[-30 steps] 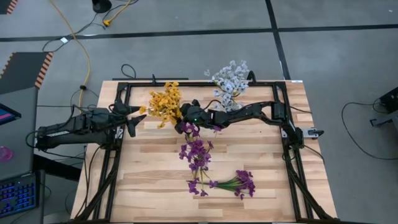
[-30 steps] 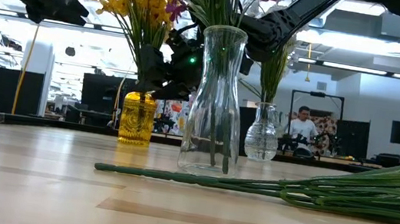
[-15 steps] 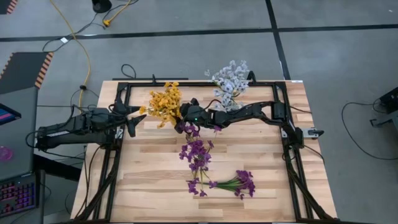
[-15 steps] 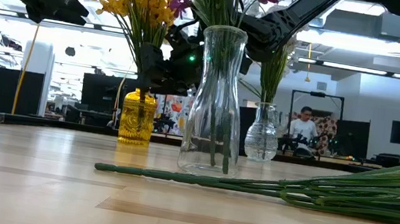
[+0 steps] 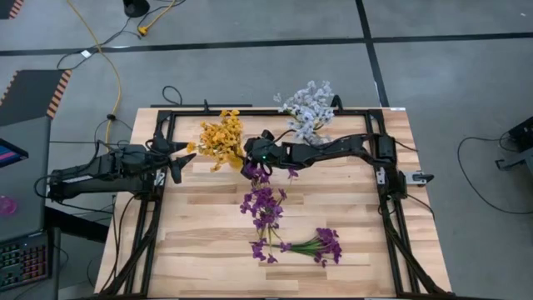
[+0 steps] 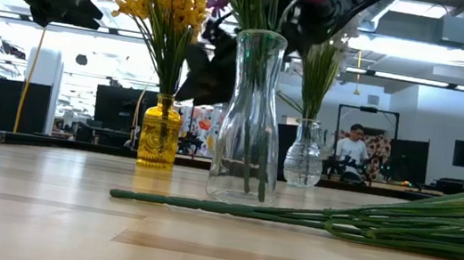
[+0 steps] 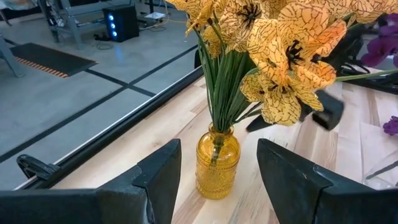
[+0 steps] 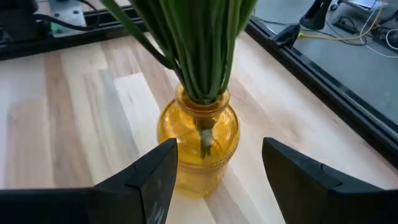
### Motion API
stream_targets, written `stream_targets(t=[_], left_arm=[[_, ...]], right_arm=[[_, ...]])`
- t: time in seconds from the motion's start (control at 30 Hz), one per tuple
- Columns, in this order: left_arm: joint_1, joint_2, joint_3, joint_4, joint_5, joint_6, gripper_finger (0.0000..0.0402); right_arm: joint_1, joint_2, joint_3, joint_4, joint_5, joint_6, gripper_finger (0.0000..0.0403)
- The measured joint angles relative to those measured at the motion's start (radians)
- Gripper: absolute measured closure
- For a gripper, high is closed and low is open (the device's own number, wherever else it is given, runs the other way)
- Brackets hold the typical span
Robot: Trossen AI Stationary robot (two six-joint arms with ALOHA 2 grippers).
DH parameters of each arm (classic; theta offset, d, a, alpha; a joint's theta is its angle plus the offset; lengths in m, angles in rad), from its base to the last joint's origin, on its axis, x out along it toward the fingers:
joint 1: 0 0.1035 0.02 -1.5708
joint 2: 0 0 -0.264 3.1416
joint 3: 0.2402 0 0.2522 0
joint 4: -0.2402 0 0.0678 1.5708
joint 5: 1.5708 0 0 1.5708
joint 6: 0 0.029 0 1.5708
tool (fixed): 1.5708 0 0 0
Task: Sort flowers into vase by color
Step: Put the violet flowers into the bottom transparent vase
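Yellow-orange flowers (image 5: 221,137) stand in a yellow vase (image 6: 159,138). Purple flowers (image 5: 263,202) fill a tall clear vase (image 6: 249,123). Pale white-blue flowers (image 5: 306,104) stand in a small clear vase (image 6: 304,157). A loose purple bunch (image 5: 310,246) lies flat on the table, its stems (image 6: 337,220) along the boards. My right gripper (image 5: 248,155) hovers open between the yellow and purple flowers, facing the yellow vase (image 8: 199,140). My left gripper (image 5: 185,161) hovers open, left of the yellow flowers, also facing the yellow vase (image 7: 217,162).
A black frame (image 5: 275,111) runs around the wooden table (image 5: 208,250). The near left part of the table is bare wood. Cables lie on the floor beyond the far edge. A person (image 6: 353,146) sits in the room behind the table.
My right gripper has risen and shifted a little to the right, back from the yellow vase. The purple flowers in that vase stay in place. My left arm has kept still.
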Motion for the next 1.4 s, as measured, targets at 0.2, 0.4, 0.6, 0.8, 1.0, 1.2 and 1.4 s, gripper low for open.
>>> stream_targets(t=[0.2,0.4,0.6,0.8,1.0,1.2,1.4], left_arm=[[0.000,0.000,0.000,0.000,0.000,0.000,0.0203],[0.000,0.000,0.000,0.000,0.000,0.000,0.0203],[0.000,0.000,0.000,0.000,0.000,0.000,0.0203],[0.000,0.000,0.000,0.001,0.000,0.000,0.0203],[0.000,0.000,0.000,0.001,0.000,-0.001,0.0203],[0.000,0.000,0.000,0.000,0.000,-0.001,0.0203],[0.000,0.000,0.000,0.001,0.004,-0.001,0.0203]], right_arm=[[0.025,-0.053,0.000,-0.097,0.000,0.000,0.0142],[0.067,-0.104,0.000,-0.188,0.000,0.013,0.0142],[0.108,-0.165,0.000,-0.277,0.000,0.021,0.0142],[0.128,-0.227,0.000,-0.316,0.000,0.021,0.0142],[0.134,-0.302,0.000,-0.357,0.001,0.021,0.0142],[0.150,-0.404,0.000,-0.438,0.003,0.021,0.0143],[0.186,-0.517,0.000,-0.540,0.005,0.020,0.0143]])
